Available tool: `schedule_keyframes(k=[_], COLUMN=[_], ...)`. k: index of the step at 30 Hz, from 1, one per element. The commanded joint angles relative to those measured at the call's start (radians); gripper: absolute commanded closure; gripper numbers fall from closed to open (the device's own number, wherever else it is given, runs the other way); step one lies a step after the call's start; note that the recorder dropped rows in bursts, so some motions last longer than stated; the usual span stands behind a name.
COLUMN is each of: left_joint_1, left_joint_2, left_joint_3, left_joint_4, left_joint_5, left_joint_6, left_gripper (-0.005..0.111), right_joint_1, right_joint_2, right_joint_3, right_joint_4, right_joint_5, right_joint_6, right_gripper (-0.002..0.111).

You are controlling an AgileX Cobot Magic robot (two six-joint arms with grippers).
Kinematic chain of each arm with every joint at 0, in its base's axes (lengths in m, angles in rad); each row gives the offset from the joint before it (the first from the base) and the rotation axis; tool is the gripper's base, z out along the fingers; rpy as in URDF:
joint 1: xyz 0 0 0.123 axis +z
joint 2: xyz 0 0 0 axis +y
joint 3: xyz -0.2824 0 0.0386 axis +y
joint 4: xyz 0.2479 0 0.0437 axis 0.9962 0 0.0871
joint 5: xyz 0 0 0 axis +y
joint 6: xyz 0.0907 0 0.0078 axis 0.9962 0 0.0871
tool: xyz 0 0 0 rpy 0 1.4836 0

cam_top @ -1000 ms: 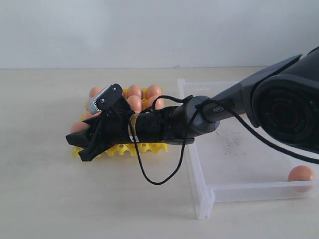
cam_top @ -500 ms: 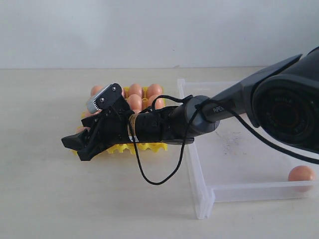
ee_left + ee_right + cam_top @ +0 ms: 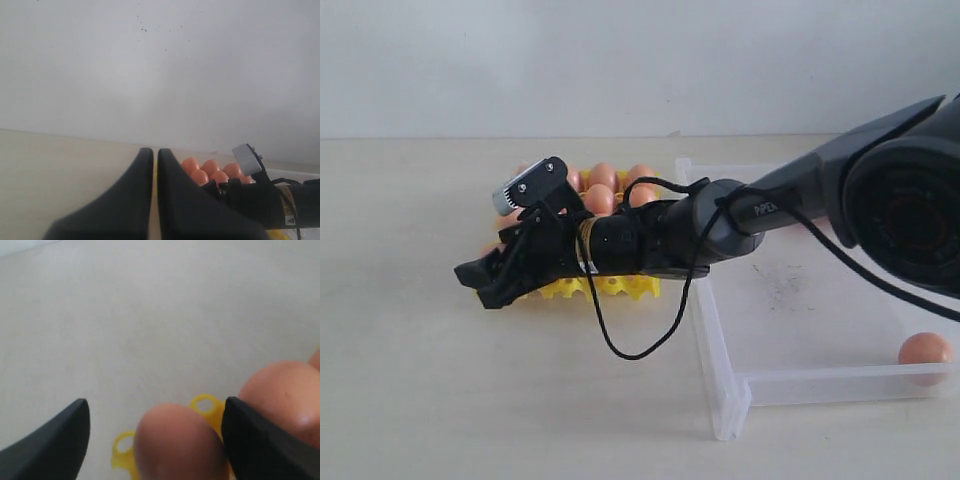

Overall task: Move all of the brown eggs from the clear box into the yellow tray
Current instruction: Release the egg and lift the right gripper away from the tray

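Right gripper (image 3: pixel 475 285) held wide, empty, over yellow tray (image 3: pixel 620 288); brown eggs (image 3: pixel 924 349) seen at its 3 o'clock in clear box (image 3: pixel 720 370); left gripper (image 3: pixel 151 151) closed.

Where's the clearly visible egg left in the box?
Exterior view, far right: the egg sits inside the box by its front wall, well away from the tray on the left.
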Motion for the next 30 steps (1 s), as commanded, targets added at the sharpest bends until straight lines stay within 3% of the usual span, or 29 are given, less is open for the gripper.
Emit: schedule_keyframes(k=[1,13,16,18,20,30], left_joint_1=[-0.006,-0.006,-0.006,-0.006,-0.006,-0.006], left_joint_2=[-0.003,-0.003,-0.003,-0.003,-0.003,-0.003], left_joint_3=[-0.003,-0.003,-0.003,-0.003,-0.003,-0.003], left_joint_4=[-0.009,-0.009,-0.009,-0.009,-0.009,-0.009], left_joint_5=[-0.016,-0.016,-0.016,-0.016,-0.016,-0.016], left_joint_6=[-0.007,-0.007,-0.007,-0.007,-0.007,-0.007], left_gripper=[0.103,0.103,0.103,0.103,0.103,0.103], right_joint_1=[-0.007,-0.005,-0.005,-0.005,-0.005,-0.03], right_joint_2=[-0.066,-0.188,-0.235,-0.266,-0.298,-0.429], right_joint_3=[0.006,0.006,0.006,0.006,0.006,0.006], right_joint_4=[0.01,0.01,0.002,-0.03,-0.067,-0.187], right_joint_5=[0.167,0.206,0.272,0.343,0.433,1.159], right_joint_6=[0.01,0.048,0.048,0.048,0.048,-0.121], right_gripper=[0.04,0.041,0.059,0.08,0.109,0.108])
